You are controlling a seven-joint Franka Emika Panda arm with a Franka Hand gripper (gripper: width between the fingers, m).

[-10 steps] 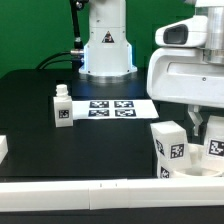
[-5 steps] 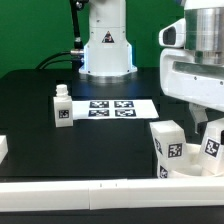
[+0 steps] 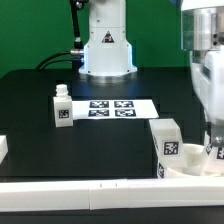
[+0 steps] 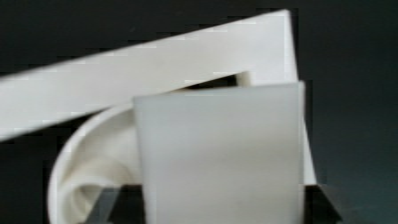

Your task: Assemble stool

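My gripper hangs at the exterior view's right edge, shut on a white stool leg that the arm mostly hides there. In the wrist view that leg fills the gap between my dark fingers, with my gripper closed on its sides. Below it curves the rim of the round seat. The seat lies near the front right corner, and a second tagged leg stands upright on it. A third leg stands alone further left.
The marker board lies flat in the middle of the black table. A long white border bar runs along the front edge, and its corner shows behind the held leg. The robot base stands at the back.
My gripper has turned, keeping the held leg at about the same height over the seat. The second leg on the seat has turned and shifted a little left; the lone leg has not moved.
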